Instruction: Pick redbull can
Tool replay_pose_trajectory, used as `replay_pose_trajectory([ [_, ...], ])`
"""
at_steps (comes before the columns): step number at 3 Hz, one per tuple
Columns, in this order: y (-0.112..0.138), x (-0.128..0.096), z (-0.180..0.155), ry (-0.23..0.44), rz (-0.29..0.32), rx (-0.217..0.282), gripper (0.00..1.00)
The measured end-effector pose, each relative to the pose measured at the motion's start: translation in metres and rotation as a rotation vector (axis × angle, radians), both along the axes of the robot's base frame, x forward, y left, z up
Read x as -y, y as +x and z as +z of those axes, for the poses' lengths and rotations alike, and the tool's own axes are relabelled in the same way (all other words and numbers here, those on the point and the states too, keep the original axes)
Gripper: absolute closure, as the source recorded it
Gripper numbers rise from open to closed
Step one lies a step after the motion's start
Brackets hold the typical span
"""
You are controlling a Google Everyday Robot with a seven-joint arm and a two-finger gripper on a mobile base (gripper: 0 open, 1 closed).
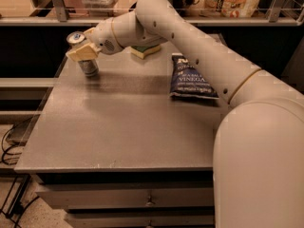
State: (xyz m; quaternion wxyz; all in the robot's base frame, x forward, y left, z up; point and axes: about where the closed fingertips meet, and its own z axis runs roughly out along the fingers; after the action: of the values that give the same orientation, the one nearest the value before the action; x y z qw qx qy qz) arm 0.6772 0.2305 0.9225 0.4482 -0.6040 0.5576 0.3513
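The redbull can (89, 67) stands slightly tilted at the far left of the grey table (123, 127), its silver top (76, 36) showing. My gripper (79, 43) is at the can, closing, with one tan finger (83, 52) in front of the can's middle and the other behind it. The can rests on the table. My white arm reaches to it from the right, across the back of the table.
A dark blue chip bag (190, 78) lies flat at the right of the table. A yellow-green sponge (145, 51) sits at the back, partly under my arm. A shelf with a rail (52, 4) runs behind the table. Cables (12, 141) lie on the floor at the left.
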Motion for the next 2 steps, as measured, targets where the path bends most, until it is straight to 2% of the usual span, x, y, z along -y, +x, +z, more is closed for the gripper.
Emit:
replay_pose_trajectory([
  [1,-0.005,0.023,0.029,0.001,-0.028,0.070,0.88],
  [2,-0.016,0.068,0.083,0.002,-0.078,0.199,1.00],
])
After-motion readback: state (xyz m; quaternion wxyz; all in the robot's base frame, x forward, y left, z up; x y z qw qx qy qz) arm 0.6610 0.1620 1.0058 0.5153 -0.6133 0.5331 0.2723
